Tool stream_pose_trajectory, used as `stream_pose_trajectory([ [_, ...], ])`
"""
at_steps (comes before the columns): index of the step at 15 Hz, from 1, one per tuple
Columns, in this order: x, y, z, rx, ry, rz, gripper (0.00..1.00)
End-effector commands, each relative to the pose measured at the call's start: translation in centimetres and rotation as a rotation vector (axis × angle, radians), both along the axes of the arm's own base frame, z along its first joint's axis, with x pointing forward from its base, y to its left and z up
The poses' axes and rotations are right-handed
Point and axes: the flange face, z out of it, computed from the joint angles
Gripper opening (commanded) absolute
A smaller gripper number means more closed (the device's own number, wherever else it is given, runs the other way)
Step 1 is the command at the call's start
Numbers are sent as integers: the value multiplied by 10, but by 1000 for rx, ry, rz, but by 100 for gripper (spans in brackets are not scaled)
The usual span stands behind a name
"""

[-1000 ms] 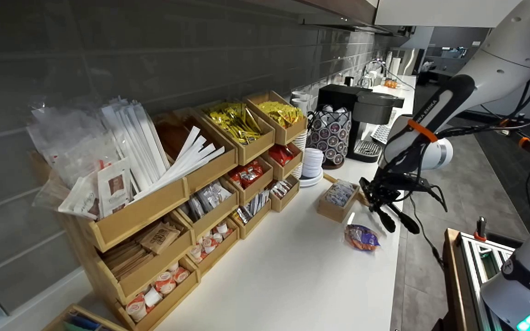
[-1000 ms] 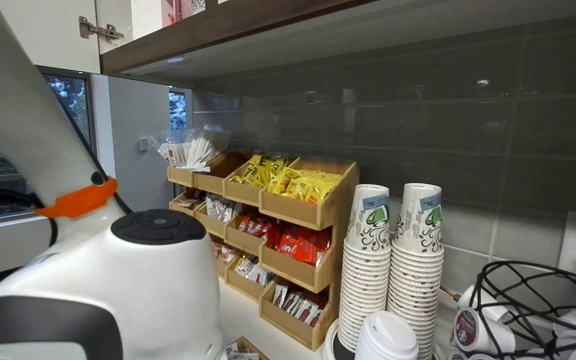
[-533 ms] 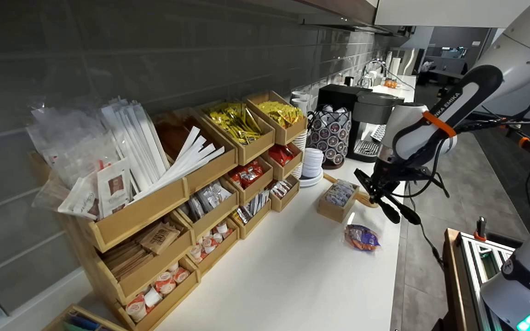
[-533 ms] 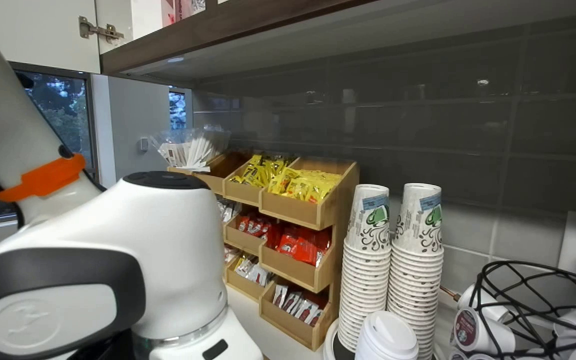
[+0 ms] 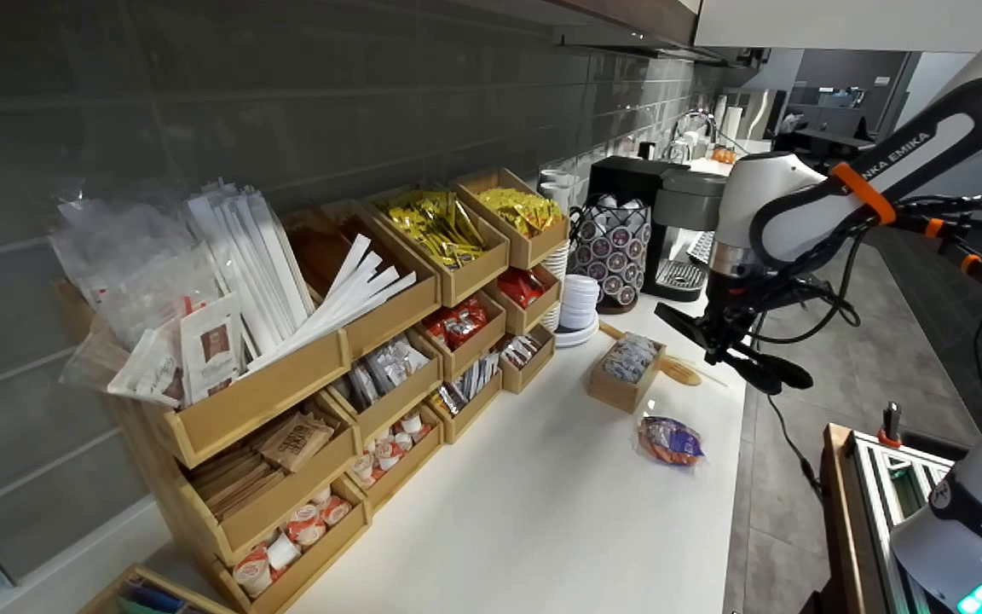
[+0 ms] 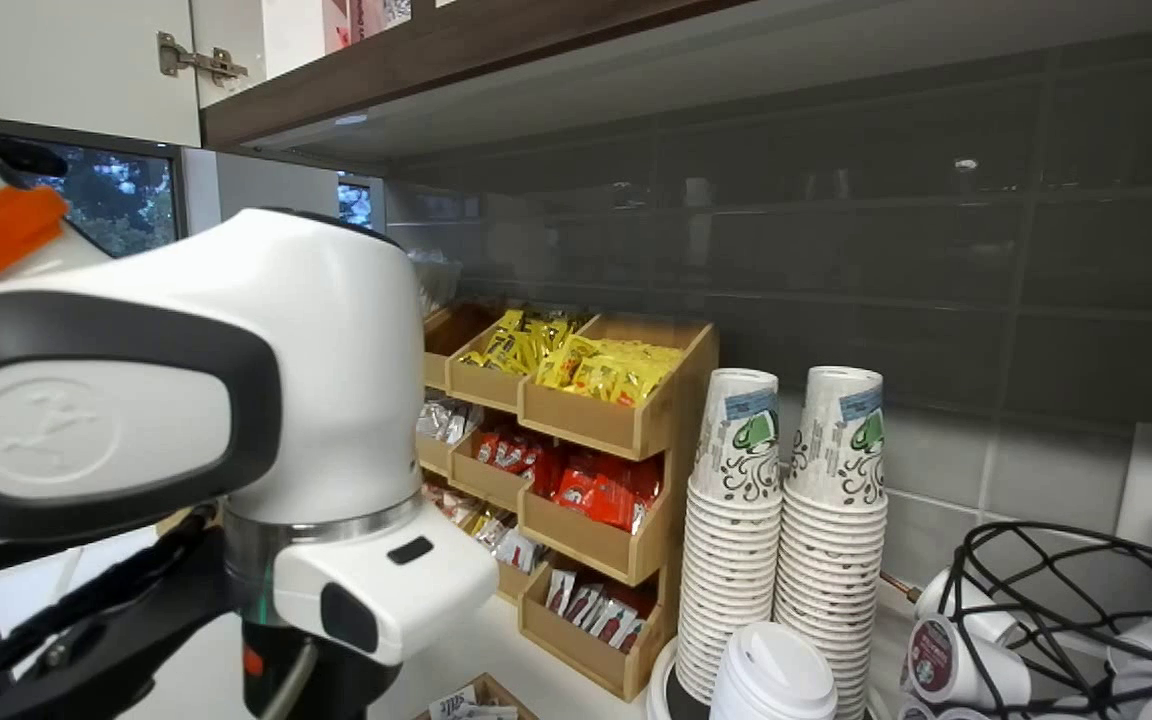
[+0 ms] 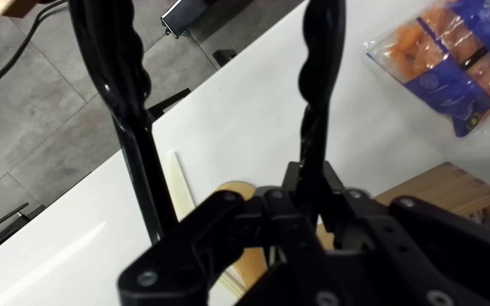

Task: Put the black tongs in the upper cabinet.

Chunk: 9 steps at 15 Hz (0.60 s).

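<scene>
End effector (image 7: 312, 176) closed on one arm of black tongs (image 7: 323, 49); the other, splayed at wrist-view ten o'clock, could snag upper cabinet (image 6: 476, 45).

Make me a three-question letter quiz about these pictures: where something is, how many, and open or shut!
1. Where are the slim black tongs?
A) grey floor
B) black metal pincer
C) wire basket

2. How many stacks of printed paper cups stand here?
A) two
B) five
C) seven

3. The flat white door of the wood-trimmed upper cabinet is:
A) shut
B) missing
C) open

1 B: the wrist view shows the pincer gripping them.
2 A: an exterior view shows both.
3 C: its metal hinge shows, spread wide.
</scene>
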Motion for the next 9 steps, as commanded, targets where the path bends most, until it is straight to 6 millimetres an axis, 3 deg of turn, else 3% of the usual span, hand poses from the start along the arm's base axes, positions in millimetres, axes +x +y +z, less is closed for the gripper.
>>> stream_pose_trajectory([
  [1, -11, 8, 38, -23, 25, 110, 4],
  [5, -34, 26, 71, 6, 79, 223, 4],
  [9, -56, 36, 116, 12, 113, 353, 4],
])
